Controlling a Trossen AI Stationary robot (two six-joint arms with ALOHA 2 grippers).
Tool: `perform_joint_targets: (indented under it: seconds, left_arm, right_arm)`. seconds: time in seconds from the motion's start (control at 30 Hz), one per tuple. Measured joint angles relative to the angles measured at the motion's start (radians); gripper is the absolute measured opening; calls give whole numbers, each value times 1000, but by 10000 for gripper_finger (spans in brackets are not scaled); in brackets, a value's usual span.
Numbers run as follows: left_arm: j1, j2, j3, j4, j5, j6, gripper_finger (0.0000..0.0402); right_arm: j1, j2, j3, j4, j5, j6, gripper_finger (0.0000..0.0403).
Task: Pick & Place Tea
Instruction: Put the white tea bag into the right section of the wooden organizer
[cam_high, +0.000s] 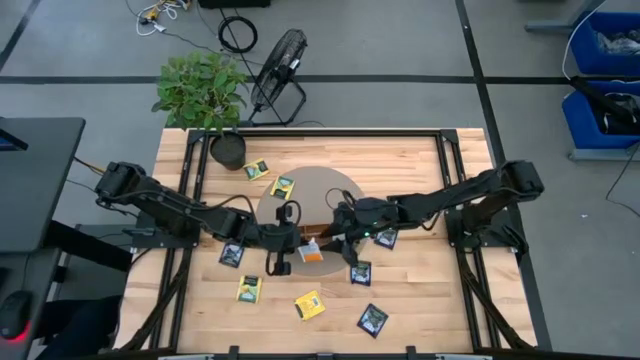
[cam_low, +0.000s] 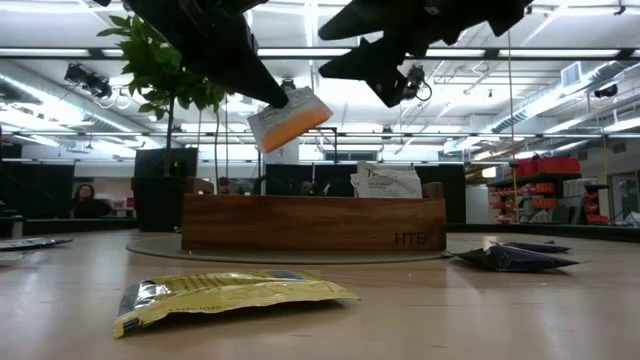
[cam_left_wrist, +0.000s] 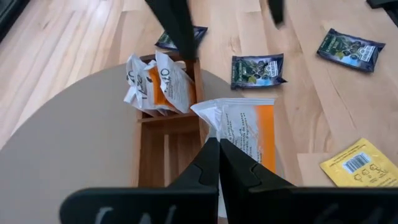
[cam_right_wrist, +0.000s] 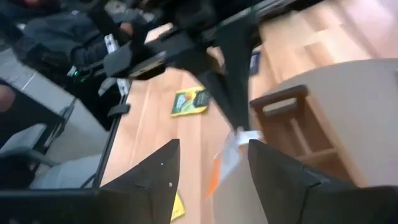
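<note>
Wooden bench (cam_high: 420, 290) mid-frame: left hand (cam_left_wrist: 217, 163) pinches a white-and-orange sachet (cam_left_wrist: 247, 134); right hand (cam_right_wrist: 211, 168) stands open, empty. Close the right hand on the sachet before releasing the left.

Grey floor (cam_high: 400, 40) — ceiling strip lights (cam_low: 330, 52)

One white-and-orange sachet (cam_left_wrist: 245, 134) hangs tilted in the air above the wooden tray (cam_low: 313, 222), pinched at one edge by the left gripper (cam_left_wrist: 217, 152). Two more white-and-orange sachets (cam_left_wrist: 158, 84) stand upright in the tray's end compartment. Yellow sachets (cam_high: 309, 305) and black sachets (cam_high: 373, 319) lie flat, scattered on the table.
</note>
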Motion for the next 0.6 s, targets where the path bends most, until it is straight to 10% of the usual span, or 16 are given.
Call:
perform_joint_targets:
  seconds: [0.6]
  left_arm:
    - [3,0,0,21,-71,78,2]
  right_arm:
    - [-44,58,21,7,-49,29,200]
